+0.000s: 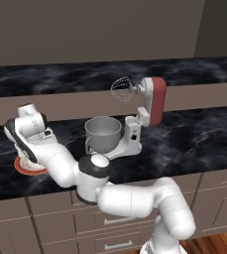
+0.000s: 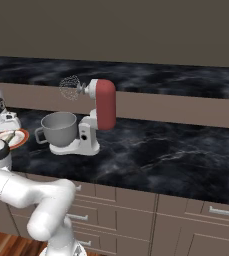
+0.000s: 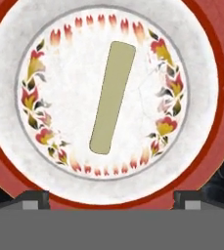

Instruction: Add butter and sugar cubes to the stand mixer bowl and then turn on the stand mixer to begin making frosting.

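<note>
Jaws wide, empty above the butter (image 3: 112, 97) on the plate (image 3: 216, 73); mixer bowl (image 1: 103, 132), at 3 o'clock, awaits everything.

The thin pale yellow-green butter stick (image 3: 113, 97) lies flat at the middle of the hand view, slightly tilted, on a white floral plate with an orange-red rim (image 3: 216, 73). The round grey brushed-metal bowl (image 1: 103, 133) sits upright at the centre of the left base view on the flat base of the white stand mixer (image 1: 137, 130), whose dark red head is tilted up, wire whisk raised above the bowl.
</note>
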